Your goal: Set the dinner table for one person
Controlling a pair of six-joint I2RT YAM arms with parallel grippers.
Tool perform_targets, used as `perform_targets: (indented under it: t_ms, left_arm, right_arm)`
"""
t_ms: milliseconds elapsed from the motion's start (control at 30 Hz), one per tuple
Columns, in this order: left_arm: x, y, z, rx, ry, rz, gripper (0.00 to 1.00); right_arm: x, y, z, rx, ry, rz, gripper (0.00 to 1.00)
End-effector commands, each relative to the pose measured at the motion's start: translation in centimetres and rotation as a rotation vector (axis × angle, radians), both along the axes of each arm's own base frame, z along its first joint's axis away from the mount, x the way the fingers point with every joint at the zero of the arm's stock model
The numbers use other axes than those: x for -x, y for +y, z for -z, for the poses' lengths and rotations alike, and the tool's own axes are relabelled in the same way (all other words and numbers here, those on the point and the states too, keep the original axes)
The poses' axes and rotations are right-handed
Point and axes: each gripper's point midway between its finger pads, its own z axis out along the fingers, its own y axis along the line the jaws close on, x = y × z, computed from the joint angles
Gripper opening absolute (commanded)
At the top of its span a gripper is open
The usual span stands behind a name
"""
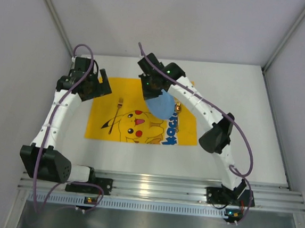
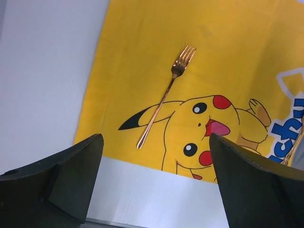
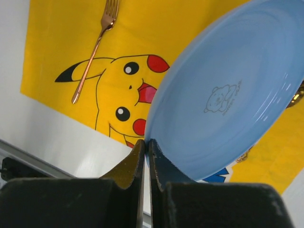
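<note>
– Right wrist: right gripper point(image 3: 146, 145) is pinching blue plate point(image 3: 228, 95), lower centre.
– Left gripper point(image 1: 100, 84) is hanging spread, upper left; dinner table point(image 1: 248, 117) is lying mid-frame under yellow mat point(image 1: 101, 123).

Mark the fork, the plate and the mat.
fork point(image 2: 163, 99), left wrist view, middle of its handle.
plate point(image 3: 223, 97), right wrist view, on the small printed mark near its middle.
mat point(image 1: 99, 107), top external view, bare yellow between the fork and the mat's edge.
</note>
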Motion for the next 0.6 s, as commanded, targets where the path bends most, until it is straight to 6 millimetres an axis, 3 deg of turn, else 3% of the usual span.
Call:
perform_targets:
  t_ms: [0, 133, 367, 567]
  left_arm:
    - [1.6, 1.3, -1.6, -0.035, -0.050, -0.059, 0.99]
    - [2.5, 1.5, -1.3, -0.033, -0.027, -0.071, 0.98]
    - [3.9, 1.8, -1.6, -0.039, -0.017, -0.087, 0.98]
    - [5.8, 2.6, -2.7, -0.059, -0.024, -0.124, 0.99]
  right_arm:
    - [1.0, 2.9, -1.2, -0.095, -0.007, -0.081, 0.00]
    - [1.3, 4.9, 1.0, -0.108, 0.036, -0.114, 0.00]
    - [1.1, 6.3, 5.8, -0.063, 0.087, -0.142, 0.00]
    - [2.9, 8.5, 9.6, -0.073, 0.175, -0.211, 0.00]
